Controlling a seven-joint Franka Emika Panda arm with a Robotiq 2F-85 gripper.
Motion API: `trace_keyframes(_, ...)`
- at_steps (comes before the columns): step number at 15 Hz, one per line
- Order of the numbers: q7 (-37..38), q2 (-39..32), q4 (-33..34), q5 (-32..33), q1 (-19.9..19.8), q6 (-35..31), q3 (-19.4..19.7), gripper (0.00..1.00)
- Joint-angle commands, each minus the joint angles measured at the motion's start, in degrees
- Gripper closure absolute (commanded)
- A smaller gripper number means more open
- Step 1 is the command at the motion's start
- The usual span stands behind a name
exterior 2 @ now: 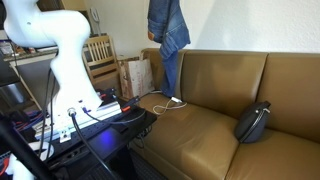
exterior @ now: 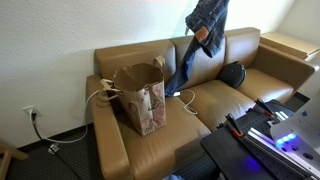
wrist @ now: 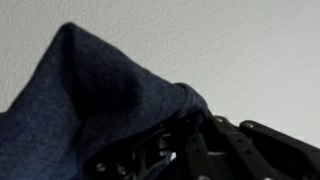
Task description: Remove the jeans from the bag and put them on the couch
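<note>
Tan couch [exterior: 222, 102], jeans [exterior: 205, 30] dangling above, top cropped; pincer [wrist: 188, 150] mostly hidden

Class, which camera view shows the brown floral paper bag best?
An exterior view: the brown paper bag stands whole on the tan leather couch. In an exterior view it looks small, distant. Wrist view: absent.

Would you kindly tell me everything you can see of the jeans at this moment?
The jeans are dark blue denim, soft and floppy. They hang bunched at the top from the gripper, whose jaws look closed on a fold in the wrist view. One long leg trails down in front of the back of the couch, fully out of the bag. Whether the lower end touches the seat cannot be told.
</note>
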State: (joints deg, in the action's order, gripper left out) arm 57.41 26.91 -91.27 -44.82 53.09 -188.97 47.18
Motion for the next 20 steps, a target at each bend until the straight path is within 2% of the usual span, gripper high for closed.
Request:
trace_keyframes(1, -0.7, -0.3, -2.5, -0.1, 0.7, -1.0, 0.9, 0.97)
trace_keyframes(4, -1.8, -0.8, -10.1, -0.8, 5.9, -4.6, 6.1, 0.97)
trace_keyframes(7, -0.4, -1.7, -15.2, -0.5, 13.8, -8.3, 14.4, 0.97)
trace_keyframes(10, 2.8, -3.6, -16.2, -1.6, 21.2, -9.9, 24.4, 0.97)
trace_keyframes(14, 7.5, -5.1, -17.6, -6.9, 27.9, -9.0, 35.9, 0.97)
trace_keyframes(15, 8.0, -5.5, -18.6, -8.3, 28.9, -8.1, 37.9, 0.97)
trace_keyframes(18, 9.4, -9.8, -22.0, -14.6, 27.5, 4.5, 40.7, 0.97)
trace_keyframes(19, 5.6, -4.0, -21.3, -11.0, 28.8, -1.3, 39.4, 0.97)
trace_keyframes(20, 5.7, -4.3, -22.1, -11.1, 28.8, -0.2, 40.0, 0.89)
